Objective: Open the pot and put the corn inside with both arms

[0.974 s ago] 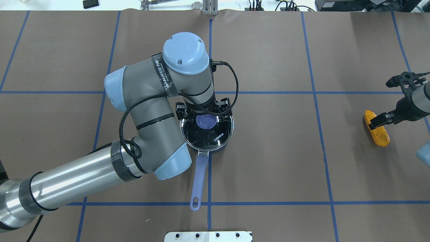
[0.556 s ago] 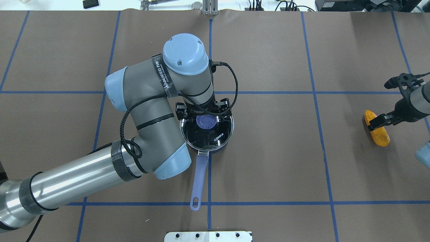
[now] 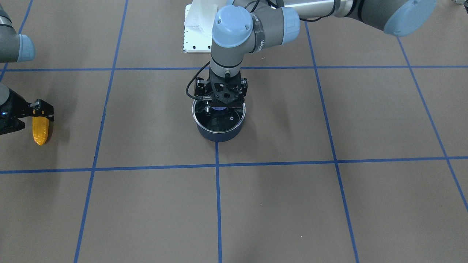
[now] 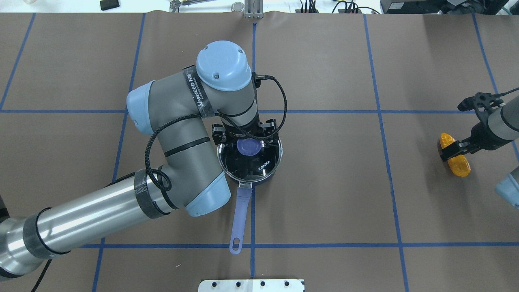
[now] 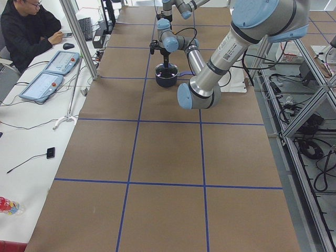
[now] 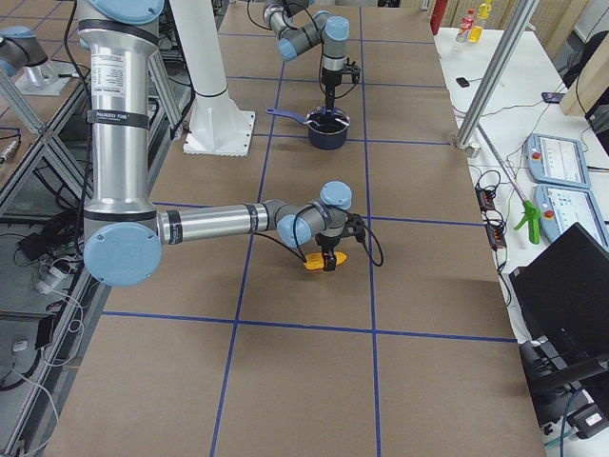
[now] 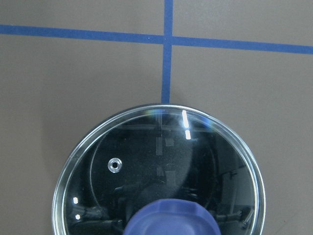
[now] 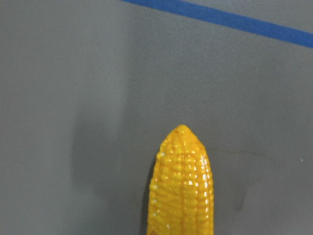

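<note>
the pot [image 3: 218,136] stands upright on the brown tabletop [image 4: 324,182], about in the middle, on one blue tape line [image 4: 253,81] that runs near to far. its glass lid [image 4: 261,167] is on it and closes it. the long purple handle [image 4: 239,215] lies along this same line, so the long axis of the pot goes near to far and the handle points to the near side, toward the robot. the end of the handle is just beside a crossing of two tape lines.

the left arm [image 4: 178,121] bends over the pot from the left, and the left tool [image 4: 247,142] hangs straight down over the lid. its jaws are spread, one at each side of the purple knob [image 4: 248,147] of the lid. i cannot tell if they touch the knob.

the corn [image 4: 458,164] lies flat on the tabletop, well apart from the pot, far to the right. its long axis also goes near to far, a little slanted, and the tapered end points to the far side, away from the robot. the right tool [image 4: 451,149] is down over the corn, across its middle, with the cob between the jaws. i cannot tell whether the jaws pinch the cob or only stand around it. the right arm [image 4: 502,121] comes in from the right edge.
</note>
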You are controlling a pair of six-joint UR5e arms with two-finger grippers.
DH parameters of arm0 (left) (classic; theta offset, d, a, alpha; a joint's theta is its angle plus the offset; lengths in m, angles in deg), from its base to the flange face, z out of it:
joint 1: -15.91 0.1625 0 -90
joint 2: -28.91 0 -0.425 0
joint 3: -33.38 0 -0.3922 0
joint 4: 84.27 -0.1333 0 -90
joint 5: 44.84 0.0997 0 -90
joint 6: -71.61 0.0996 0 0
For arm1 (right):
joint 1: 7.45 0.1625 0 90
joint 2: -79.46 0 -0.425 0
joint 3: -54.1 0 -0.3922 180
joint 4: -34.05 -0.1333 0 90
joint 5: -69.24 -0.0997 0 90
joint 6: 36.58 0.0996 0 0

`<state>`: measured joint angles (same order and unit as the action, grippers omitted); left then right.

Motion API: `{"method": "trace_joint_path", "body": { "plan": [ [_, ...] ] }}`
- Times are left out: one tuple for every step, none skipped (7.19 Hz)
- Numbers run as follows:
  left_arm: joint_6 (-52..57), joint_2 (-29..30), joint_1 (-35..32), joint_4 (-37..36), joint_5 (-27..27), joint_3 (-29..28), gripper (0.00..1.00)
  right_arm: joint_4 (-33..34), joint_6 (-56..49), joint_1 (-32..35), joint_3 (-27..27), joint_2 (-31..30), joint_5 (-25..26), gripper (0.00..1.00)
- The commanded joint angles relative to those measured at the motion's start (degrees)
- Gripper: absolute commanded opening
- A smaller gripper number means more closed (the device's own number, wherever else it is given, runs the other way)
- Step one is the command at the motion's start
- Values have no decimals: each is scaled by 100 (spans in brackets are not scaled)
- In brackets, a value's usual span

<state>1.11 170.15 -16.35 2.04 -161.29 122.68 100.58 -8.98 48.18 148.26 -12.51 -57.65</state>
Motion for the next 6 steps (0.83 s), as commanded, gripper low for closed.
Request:
{"method": "trace_joint_path", "body": {
  "plan": [
    [1,0,0,0,-9,8,95,0,-18,-61,-12,66,68,58],
    [1,0,0,0,-18,8,95,0,-18,-52,-3,66,68,43],
    [1,0,0,0,-18,8,95,0,-27,-43,6,48,51,40],
    [1,-9,0,0,-18,8,95,0,-140,-43,-3,5,50,32],
    [1,-9,0,0,-18,8,95,0,-297,-26,-3,-22,42,29],
    [1,0,0,0,-18,17,95,0,-325,-26,-3,-22,42,26]
  ]
}}
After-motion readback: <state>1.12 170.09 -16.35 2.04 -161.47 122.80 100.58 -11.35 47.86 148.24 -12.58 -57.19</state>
